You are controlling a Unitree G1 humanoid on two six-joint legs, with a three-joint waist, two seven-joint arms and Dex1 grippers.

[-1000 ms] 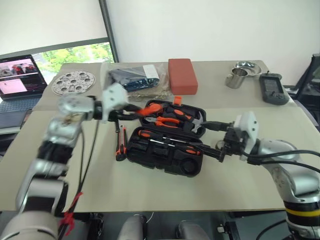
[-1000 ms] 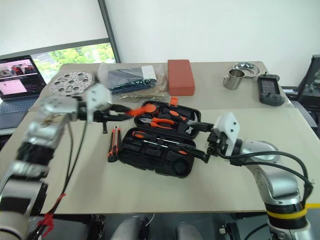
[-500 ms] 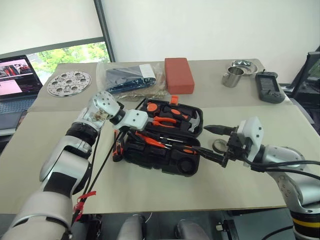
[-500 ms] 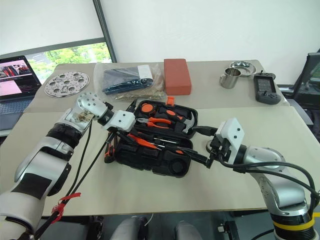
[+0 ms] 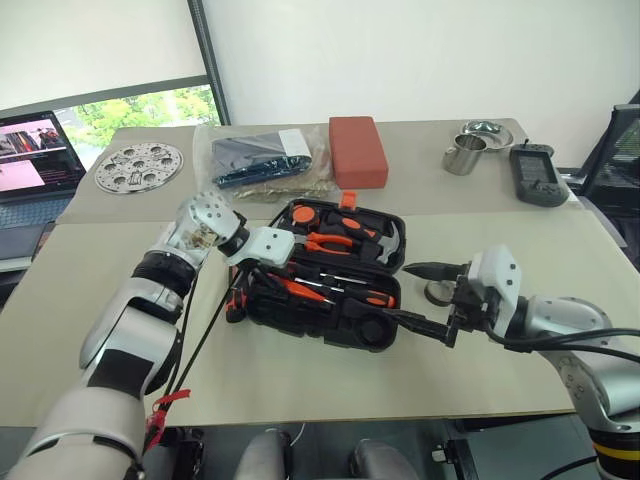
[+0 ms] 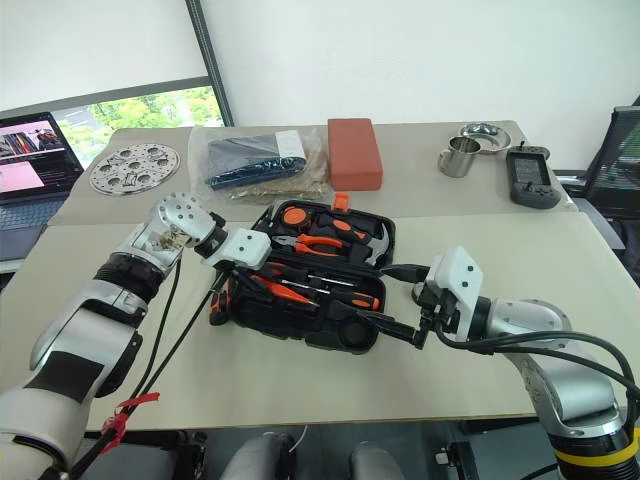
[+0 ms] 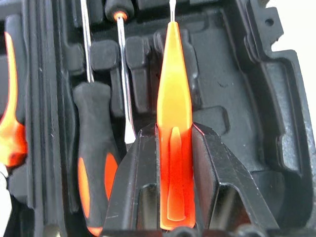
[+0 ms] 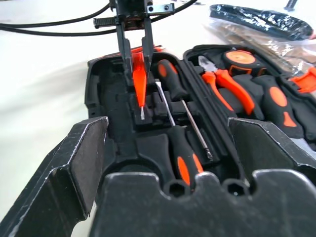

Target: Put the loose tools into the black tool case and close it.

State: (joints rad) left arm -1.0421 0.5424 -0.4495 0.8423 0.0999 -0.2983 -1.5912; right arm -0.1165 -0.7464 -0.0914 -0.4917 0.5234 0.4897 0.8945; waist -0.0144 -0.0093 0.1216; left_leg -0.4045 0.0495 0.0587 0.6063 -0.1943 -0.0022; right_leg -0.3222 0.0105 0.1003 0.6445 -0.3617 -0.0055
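**Slim orange screwdriver pinched over the open case**

Nearest you, the right end effector (image 5: 425,298) sits low at the case's right end with its black fingers (image 8: 74,163) spread wide, holding nothing. A small grey tape roll (image 5: 437,291) lies on the worktop (image 5: 330,380) just behind it, partly hidden.

The black tool case (image 5: 325,275) lies open mid-worktop: black moulded clamshell, rounded corners, orange latch (image 5: 351,199) on the far edge. Near half: two orange-and-black-handled screwdrivers (image 8: 170,81) seated in recesses, shafts side by side, with bare recesses beside them. Far half: orange-handled pliers (image 5: 335,242) and a hammer (image 5: 385,243).

The left end effector (image 6: 237,268) comes in from the case's left end, angled down, fingers pinching the slim orange screwdriver (image 7: 174,123) by its handle. You see its tip over a recess in the near half; contact with the tray can't be told.

An orange-black utility knife (image 5: 235,295) lies on the worktop against the case's left edge, partly under the left arm.

Far side: clear plastic bag (image 5: 262,155), red-brown block (image 5: 358,150), steel cup (image 5: 461,155), grey handheld device (image 5: 540,175), perforated disc (image 5: 139,165), laptop (image 5: 35,150).
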